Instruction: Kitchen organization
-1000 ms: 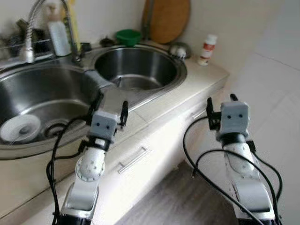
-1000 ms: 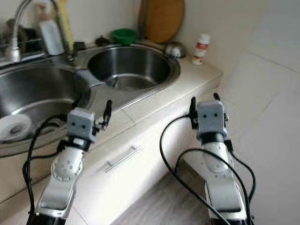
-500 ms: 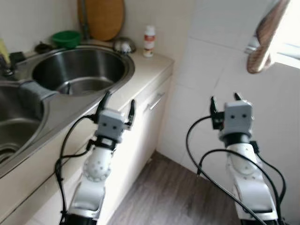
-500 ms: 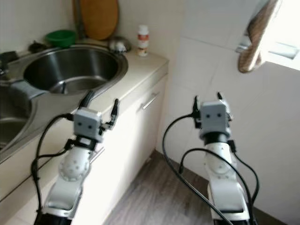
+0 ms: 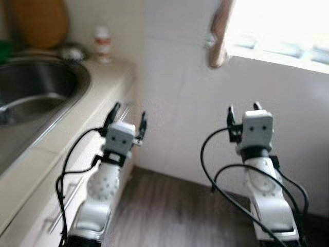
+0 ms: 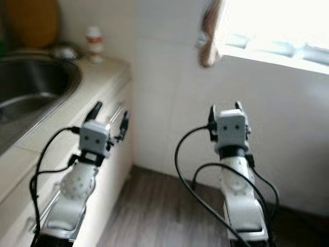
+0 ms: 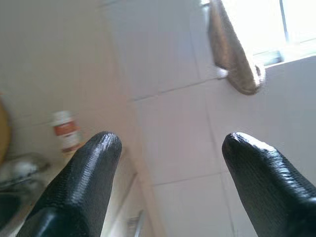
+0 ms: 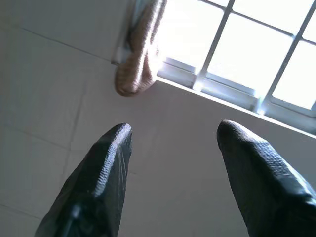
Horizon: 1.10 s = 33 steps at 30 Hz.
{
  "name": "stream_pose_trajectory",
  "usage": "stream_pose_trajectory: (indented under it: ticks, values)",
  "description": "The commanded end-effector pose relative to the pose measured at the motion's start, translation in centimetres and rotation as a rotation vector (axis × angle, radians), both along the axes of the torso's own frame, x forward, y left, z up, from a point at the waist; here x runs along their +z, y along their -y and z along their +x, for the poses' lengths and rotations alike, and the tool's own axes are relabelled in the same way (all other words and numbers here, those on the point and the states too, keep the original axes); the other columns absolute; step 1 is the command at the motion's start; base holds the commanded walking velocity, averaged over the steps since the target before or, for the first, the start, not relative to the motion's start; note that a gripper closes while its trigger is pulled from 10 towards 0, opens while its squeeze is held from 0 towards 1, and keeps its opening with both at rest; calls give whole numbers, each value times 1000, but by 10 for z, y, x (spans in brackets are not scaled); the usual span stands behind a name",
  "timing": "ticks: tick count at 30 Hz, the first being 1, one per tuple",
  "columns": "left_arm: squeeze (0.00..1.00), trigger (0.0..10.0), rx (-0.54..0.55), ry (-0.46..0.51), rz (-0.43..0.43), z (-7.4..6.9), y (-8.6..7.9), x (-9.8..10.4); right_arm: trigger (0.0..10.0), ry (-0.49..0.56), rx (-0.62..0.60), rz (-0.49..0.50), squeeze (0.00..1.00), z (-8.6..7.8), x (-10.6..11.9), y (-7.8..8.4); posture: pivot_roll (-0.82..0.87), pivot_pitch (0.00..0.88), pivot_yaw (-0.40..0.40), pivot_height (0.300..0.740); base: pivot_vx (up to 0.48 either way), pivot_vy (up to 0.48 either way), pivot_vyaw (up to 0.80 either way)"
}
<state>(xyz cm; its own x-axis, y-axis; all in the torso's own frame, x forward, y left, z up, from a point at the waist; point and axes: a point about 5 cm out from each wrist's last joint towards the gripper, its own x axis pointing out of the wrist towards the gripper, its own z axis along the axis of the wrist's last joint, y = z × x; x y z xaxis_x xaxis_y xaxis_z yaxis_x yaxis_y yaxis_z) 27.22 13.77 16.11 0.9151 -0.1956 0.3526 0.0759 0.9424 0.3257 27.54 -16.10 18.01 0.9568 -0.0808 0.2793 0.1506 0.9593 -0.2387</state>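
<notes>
I see both my grippers empty, left gripper [image 5: 127,115] and right gripper [image 5: 243,111], each with its two fingers spread. One white bottle [image 7: 66,137] stands on the counter [image 5: 77,116] beyond the left fingers [image 7: 81,182]; one brown cloth [image 8: 139,54] hangs above the right fingers [image 8: 98,182], beside one window [image 8: 247,44]. One sink [image 5: 31,95] lies left of the left fingers.

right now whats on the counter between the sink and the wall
A small white bottle with an orange label and a metal bowl-like thing, both blurred in the left eye view.

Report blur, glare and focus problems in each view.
Eye views: motion-blurred throughout, the window blown out white, the small bottle smeared. Left wrist view: sharper, the open left pincer crisp. Right wrist view: window panes overexposed, the right pincer dark against them.
</notes>
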Motion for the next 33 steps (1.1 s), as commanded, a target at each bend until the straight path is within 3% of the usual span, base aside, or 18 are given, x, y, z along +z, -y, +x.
stream_pose_trajectory:
  ticks: [1,5,15,33]
  values:
    - [0,10000,-25,-4,2,0,8,0,10000,7,-29,-10,0,1,2,6,84,0,-72,740,0,0,-788]
    - [0,10000,-24,-12,3,0,8,-1,10000,-22,-46,5,0,2,-2,8,84,0,-72,740,0,0,-781]
    - [0,10000,-22,-20,3,0,8,-2,10000,-97,-116,28,0,5,-13,19,80,0,-72,740,0,-343,-749]
    - [0,10000,-28,-34,2,1,9,-5,10000,-130,-116,0,0,8,-18,15,72,0,-64,740,0,-435,0]
